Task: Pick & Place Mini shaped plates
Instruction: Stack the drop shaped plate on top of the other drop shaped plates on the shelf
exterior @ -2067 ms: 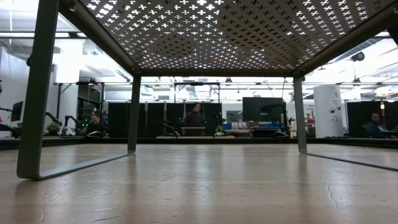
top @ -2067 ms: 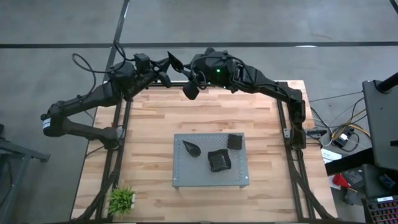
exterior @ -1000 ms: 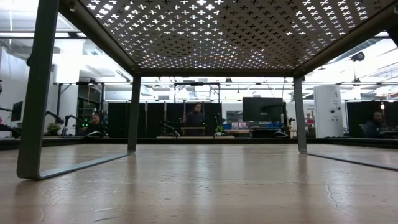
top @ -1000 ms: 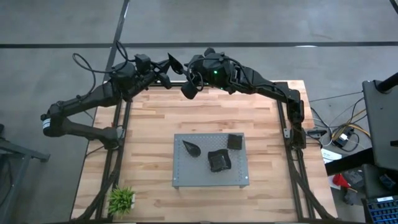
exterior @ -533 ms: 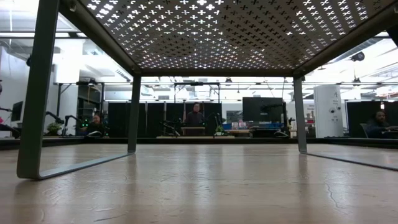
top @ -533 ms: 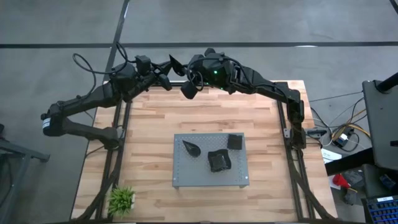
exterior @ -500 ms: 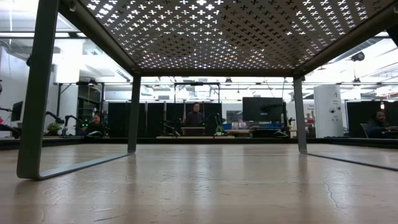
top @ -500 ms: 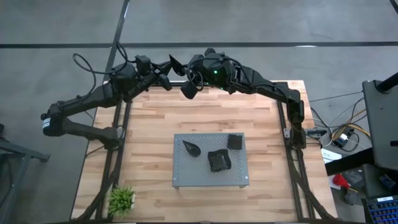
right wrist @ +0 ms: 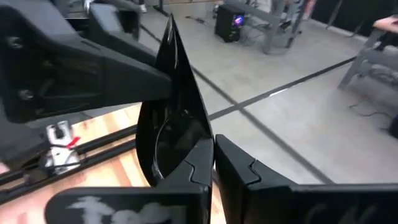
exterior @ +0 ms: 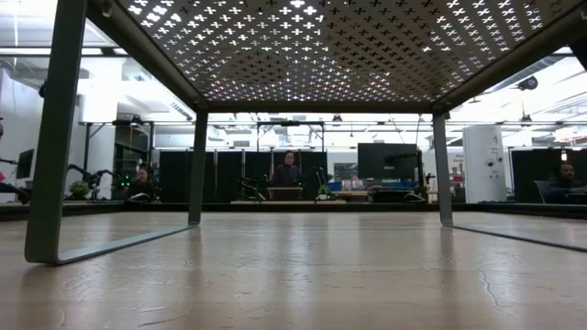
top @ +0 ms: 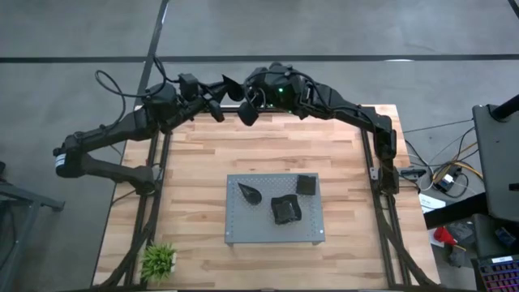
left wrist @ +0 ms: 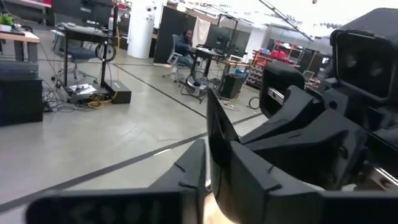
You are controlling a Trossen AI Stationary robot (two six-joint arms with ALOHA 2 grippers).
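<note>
The teardrop plate [right wrist: 176, 118] hangs over the table's [top: 211, 162] far edge, pinched between both claws, its point aimed away from the right claw [right wrist: 211, 165]. The right claw is clamped on its rim; the left claw's [top: 217, 99] grip can't be read, so the board [top: 243, 231] drop falls to the right arm.

— Where am I working?

— A robotics lab, in an open industrial hall. My wooden table [top: 268, 154] stands on polished concrete floor [top: 324, 28] marked with dark lines.

— What lies out past my pincer?

— Desks with monitors [exterior: 385, 160], seated people [left wrist: 184, 42], black partition panels [exterior: 220, 174], a cart trailing cables [left wrist: 87, 93], and strip lights overhead. More arm rigs [exterior: 87, 179] stand on benches far beyond the table.
</note>
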